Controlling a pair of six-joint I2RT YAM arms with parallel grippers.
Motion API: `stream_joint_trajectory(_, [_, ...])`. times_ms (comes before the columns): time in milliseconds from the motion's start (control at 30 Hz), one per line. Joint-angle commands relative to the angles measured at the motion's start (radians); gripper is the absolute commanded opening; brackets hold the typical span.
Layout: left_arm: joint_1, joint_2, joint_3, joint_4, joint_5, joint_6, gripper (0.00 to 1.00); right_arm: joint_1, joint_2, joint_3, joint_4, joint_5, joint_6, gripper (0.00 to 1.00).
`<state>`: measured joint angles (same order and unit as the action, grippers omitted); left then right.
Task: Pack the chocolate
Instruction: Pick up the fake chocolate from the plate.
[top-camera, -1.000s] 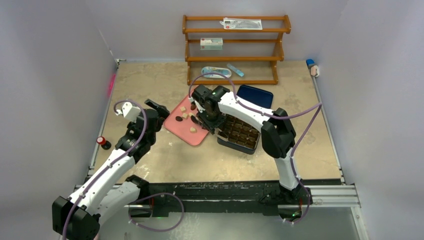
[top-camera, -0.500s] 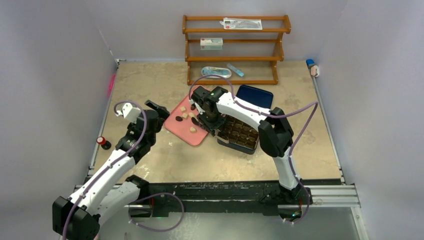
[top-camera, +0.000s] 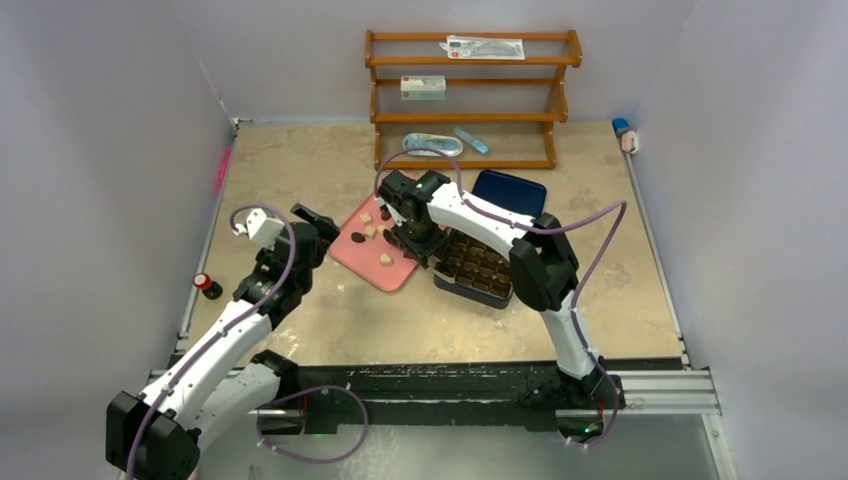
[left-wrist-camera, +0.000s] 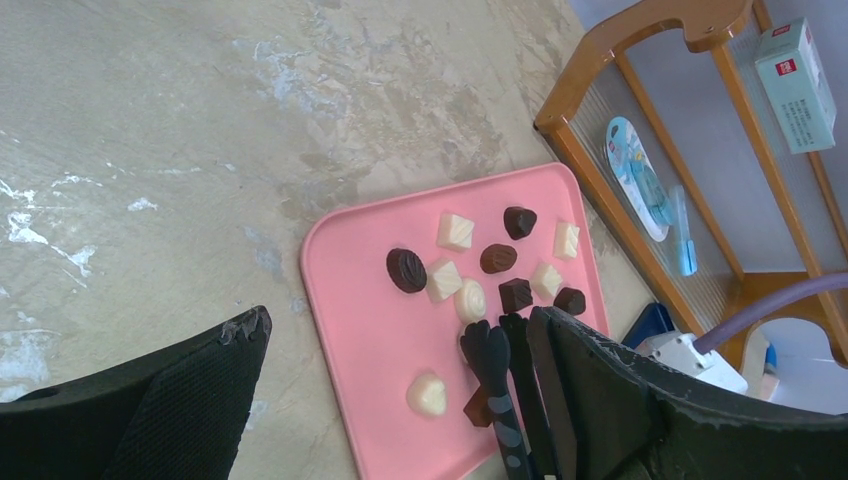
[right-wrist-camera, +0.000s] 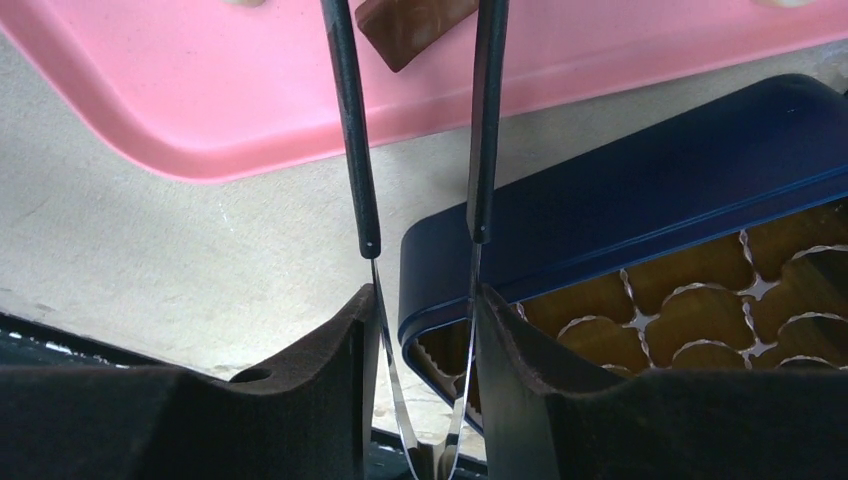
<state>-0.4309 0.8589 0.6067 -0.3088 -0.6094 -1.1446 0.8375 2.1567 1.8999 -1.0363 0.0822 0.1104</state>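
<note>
The desk is a beige, mottled slab with pale scuffs, closed in by plain lilac-grey walls. A pink tray lies near its middle. Behind the tray, against the back wall, stands a wooden shelf. Just beside the tray's right edge, with a strip of bare desk between them, sits a dark blue box of brown, crinkle-lined cells.

All the chocolate lies on the tray, about a dozen small pieces. Most are clustered toward the tray's far end, and two lie apart nearer its front. Some are dark brown: a ridged oval, a heart, a square. Others are cream-white: squares, a swirl, a heart.

The left pincer hangs over the tray's left edge with its jaws spread wide and nothing between them. The right pincer is over the tray's right edge, clenched on a pair of thin black tweezers. The tweezers' arms reach out over the tray. A brown piece shows between those arms; whether they touch it I cannot tell.
</note>
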Motion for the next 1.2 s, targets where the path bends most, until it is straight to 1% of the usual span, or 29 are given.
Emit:
stream_joint_trajectory(0, [0.014, -0.013, -0.014, 0.034, 0.009, -0.024, 1.0, 0.009, 0.015, 0.036, -0.031, 0.027, -0.015, 0.36])
stream_joint_trajectory(467, [0.027, -0.038, -0.013, 0.029, 0.025, -0.023, 1.0, 0.061, 0.047, 0.127, -0.133, 0.122, -0.023, 0.35])
stream_joint_trajectory(500, [0.027, -0.041, -0.013, 0.029, 0.025, -0.023, 1.0, 0.062, 0.048, 0.13, -0.138, 0.127, -0.023, 0.34])
stream_joint_trajectory(533, [0.029, -0.043, -0.013, 0.028, 0.028, -0.022, 1.0, 0.062, 0.048, 0.131, -0.142, 0.13, -0.023, 0.3])
stream_joint_trajectory(767, [0.032, -0.056, -0.013, 0.018, 0.032, -0.023, 1.0, 0.064, 0.045, 0.137, -0.166, 0.144, -0.013, 0.0])
stream_joint_trajectory(1167, [0.033, -0.061, -0.015, 0.007, 0.028, -0.023, 1.0, 0.064, -0.023, 0.112, -0.097, 0.154, -0.006, 0.0])
